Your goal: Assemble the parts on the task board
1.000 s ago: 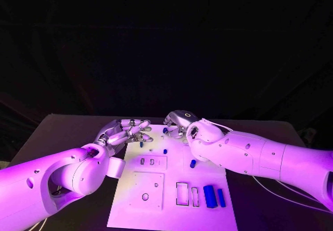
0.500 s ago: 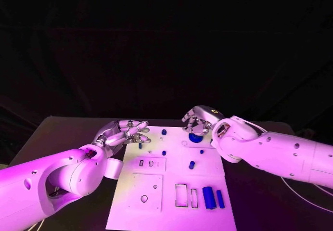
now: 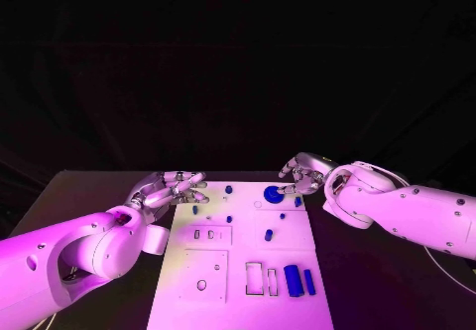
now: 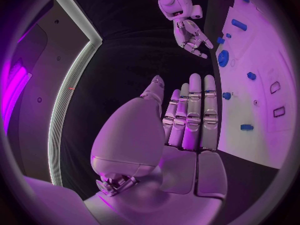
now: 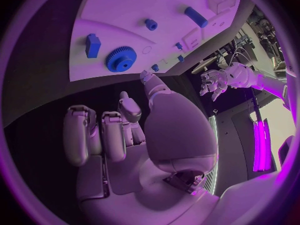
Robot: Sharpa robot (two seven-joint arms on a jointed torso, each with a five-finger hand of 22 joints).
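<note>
Black table [image 3: 99, 189], white task board [image 3: 243, 289], toothed round blue gear [image 3: 274, 194]

Black flat table [image 3: 99, 189] under white plate, dark backdrop behind; pale curved light strip [image 4: 65, 110] on room wall, left wrist view

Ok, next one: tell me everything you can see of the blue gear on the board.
The blue gear is a flat round toothed wheel with a raised hub and a dark hole at its centre; it looks like matte plastic. It lies flat on the far part of the white board, beside a small blue block. In the head view the gear sits just off the right hand, whose fingers are spread and hold nothing; whether a fingertip touches it I cannot tell.
</note>
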